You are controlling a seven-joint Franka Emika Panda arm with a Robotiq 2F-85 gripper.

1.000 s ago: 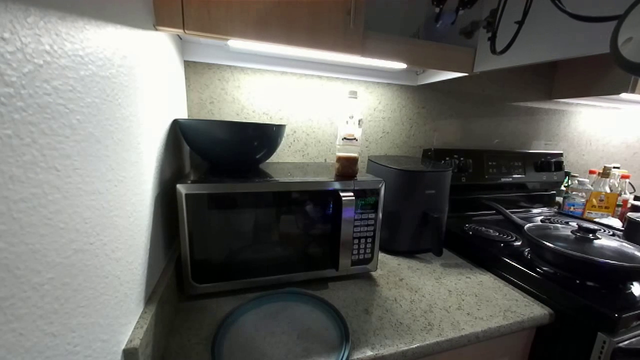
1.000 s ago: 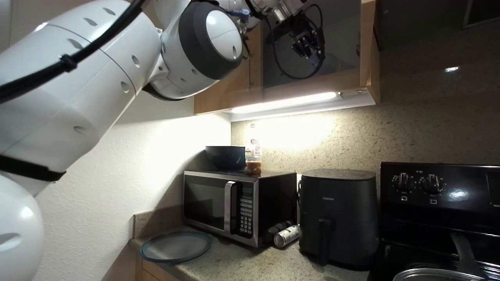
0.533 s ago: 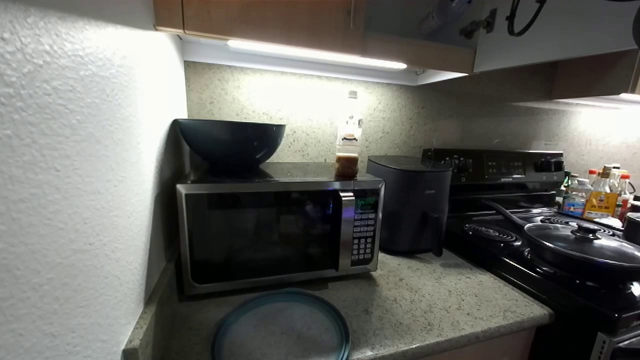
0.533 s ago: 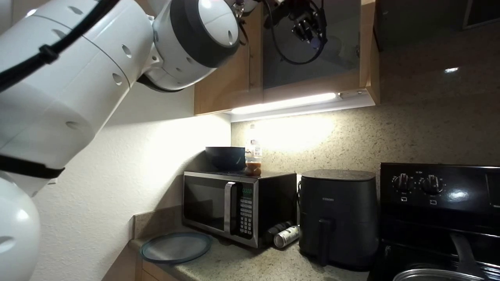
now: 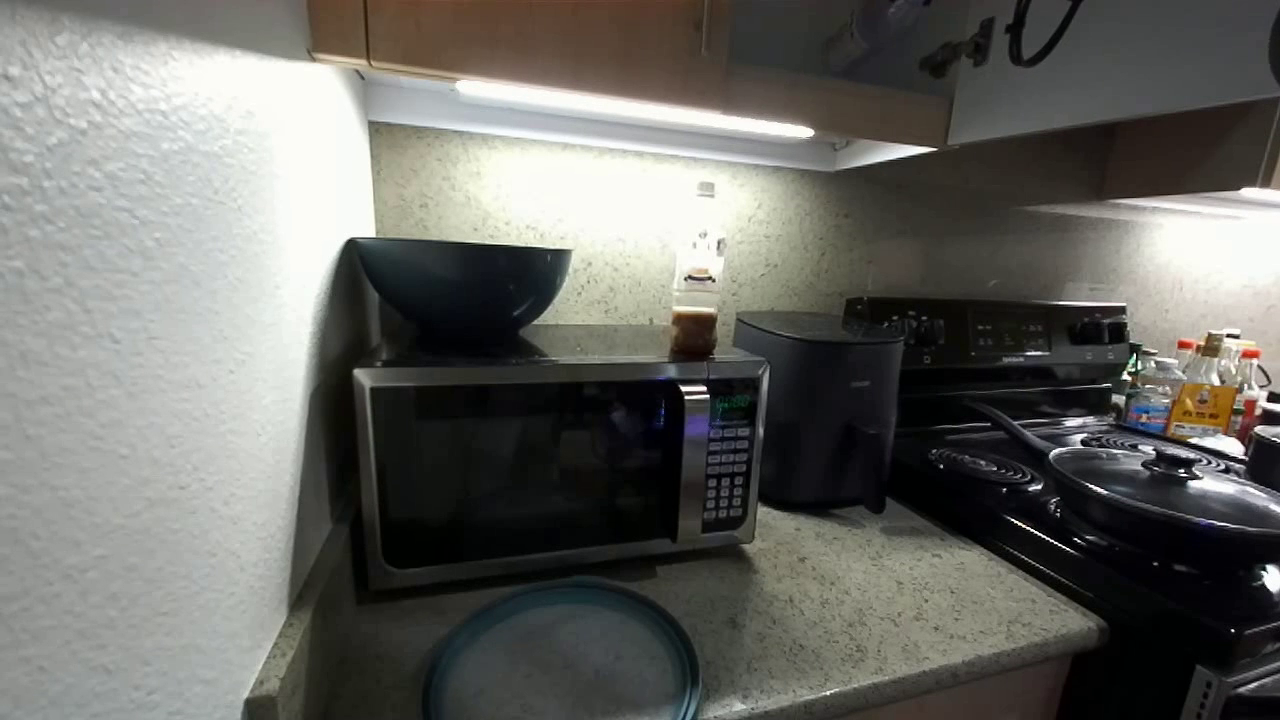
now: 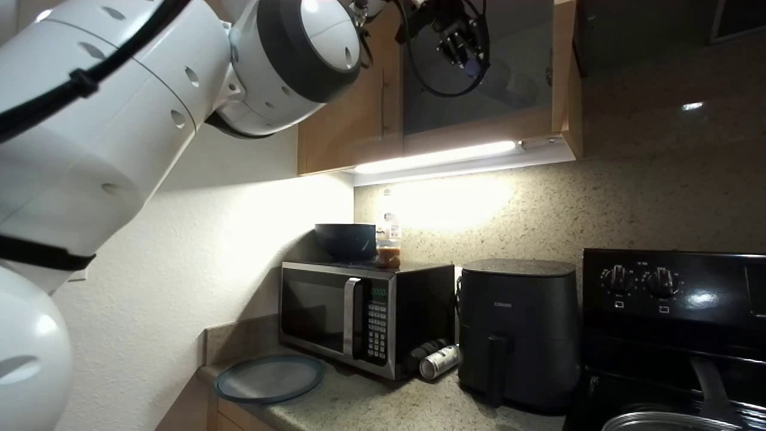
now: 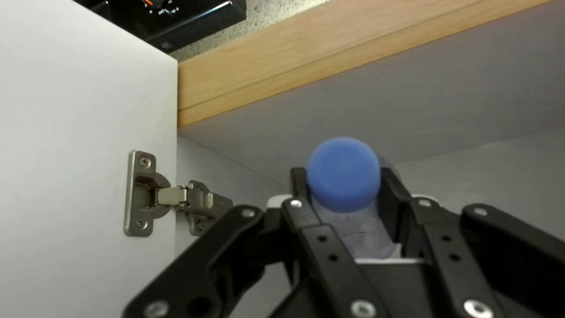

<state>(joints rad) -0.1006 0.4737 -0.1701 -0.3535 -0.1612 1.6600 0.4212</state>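
A clear bottle with a round blue cap (image 7: 343,174) is between the fingers of my gripper (image 7: 343,190) in the wrist view. Both fingers press on it just at and below the cap. In an exterior view my gripper (image 6: 458,48) is up in front of the wall cabinet's dark opening, with the blue cap (image 6: 473,67) at its fingertips. The bottle's body reaches back into the cabinet and shows only dimly. In an exterior view the bottle (image 5: 870,35) shows at the top, inside the cabinet above its bottom board; the gripper itself is out of that view.
The white cabinet door (image 7: 88,132) stands open on its metal hinge (image 7: 143,194). The cabinet's wooden bottom edge (image 7: 265,66) is close. Below are a microwave (image 5: 540,470) bearing a dark bowl (image 5: 460,285) and a bottle (image 5: 697,270), an air fryer (image 5: 825,410) and a stove (image 5: 985,330).
My gripper has risen and then shifted slightly left in an exterior view, the bottle moving with it. In an exterior view the gripper has left the top edge and the bottle shows more.
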